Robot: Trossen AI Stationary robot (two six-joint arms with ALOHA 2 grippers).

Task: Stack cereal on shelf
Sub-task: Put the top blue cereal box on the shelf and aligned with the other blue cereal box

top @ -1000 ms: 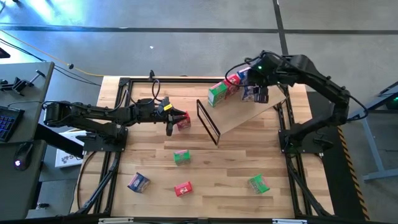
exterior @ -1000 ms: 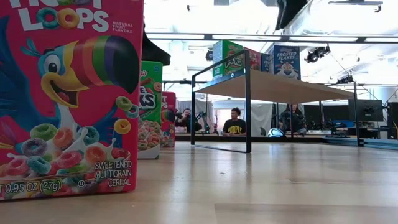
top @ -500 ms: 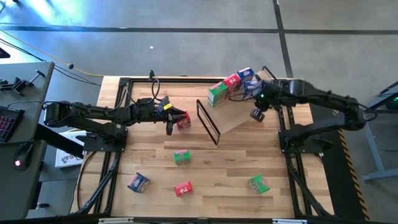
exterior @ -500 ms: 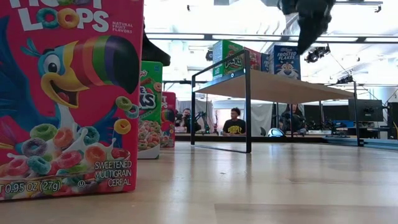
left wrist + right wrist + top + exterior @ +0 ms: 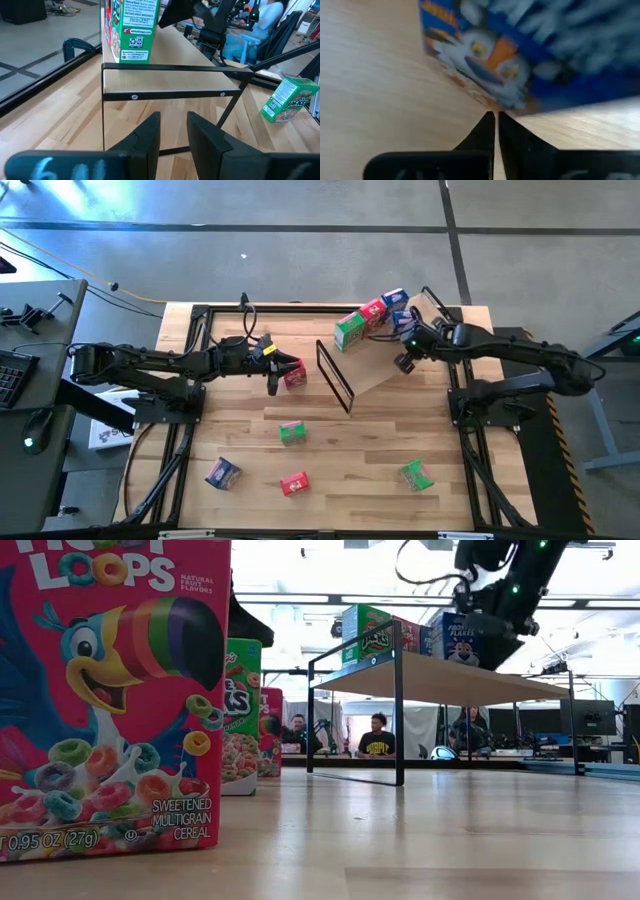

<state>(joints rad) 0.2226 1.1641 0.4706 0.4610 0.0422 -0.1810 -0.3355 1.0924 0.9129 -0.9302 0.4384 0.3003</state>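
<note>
The right gripper (image 5: 404, 363) has come down to the shelf (image 5: 425, 348), fingers pressed together and empty, with a blue box (image 5: 402, 319) beside the row, so another cereal box is shelved.

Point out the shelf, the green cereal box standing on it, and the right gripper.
shelf (image 5: 385, 365): high view, bare board below the boxes.
green cereal box (image 5: 348, 331): high view, its top face, at the row's left end.
right gripper (image 5: 404, 364): high view, fingertips over the board, beside the blue boxes.
</note>
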